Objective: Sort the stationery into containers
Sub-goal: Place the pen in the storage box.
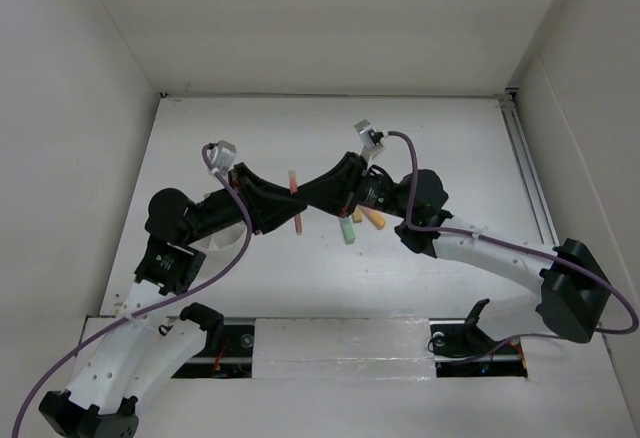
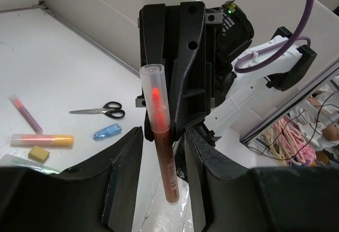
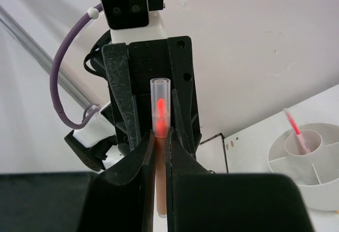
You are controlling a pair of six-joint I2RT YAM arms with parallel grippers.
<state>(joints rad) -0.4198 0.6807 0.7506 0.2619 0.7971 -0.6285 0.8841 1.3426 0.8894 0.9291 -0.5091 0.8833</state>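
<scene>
**tubsorter:** Where's the thin red pen with the clear plastic cap (image 2: 161, 136) right now? Not in the round white divided plastic tub (image 3: 288, 187), I take it.

**armwatcher:** Nope, it's up in the air, off to the side of the tub. Right gripper (image 3: 160, 136) is clamped tight on the barrel. Left gripper (image 2: 164, 134) has its jaws either side of the pen, but I can see a sliver of gap on each side, so it's not pinching.

**tubsorter:** Looks like a handover. Tricky thing to pass?

**armwatcher:** I'd guess it's super light and stiff, but that smooth round barrel could swivel or slide in a pinch. I'd grab mid-barrel, not the cap, which might pop off. A pink pen (image 3: 295, 128) already stands in the tub's middle cup, so this one probably goes there too.
</scene>
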